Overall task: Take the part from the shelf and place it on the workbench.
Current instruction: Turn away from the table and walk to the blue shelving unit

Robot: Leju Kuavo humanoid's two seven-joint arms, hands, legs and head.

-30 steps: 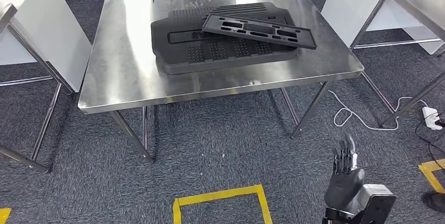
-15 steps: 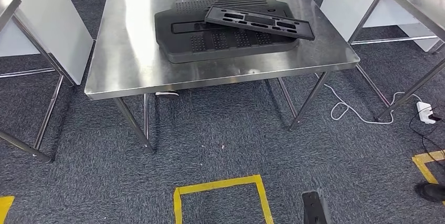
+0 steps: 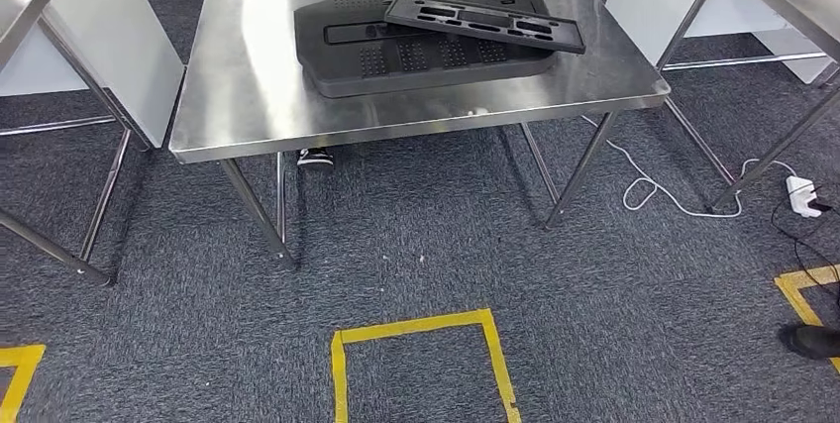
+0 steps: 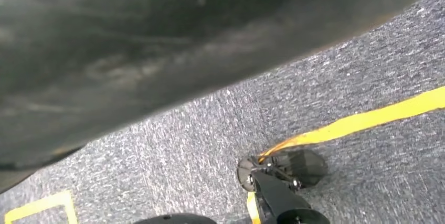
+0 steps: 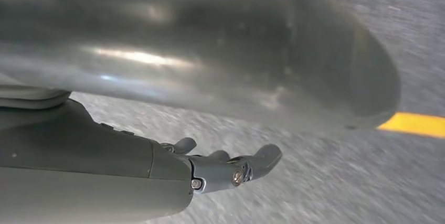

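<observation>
On the steel worktop, a long black slotted plastic part lay crosswise atop a black ribbed mat; right robot hand empty, fingers apart; left unclear.

A brushed silver sheen is being shown by the steel workbench — pale reflections are being carried across its top. The large moulded panel is being seen in matt black, patterned with grids of small dots and ribbed lines; the slotted black part lying on it is being matched in tone. The carpet is being rendered in speckled dark grey, marked by yellow tape. A white cable is being seen — and a grey right hand.
</observation>
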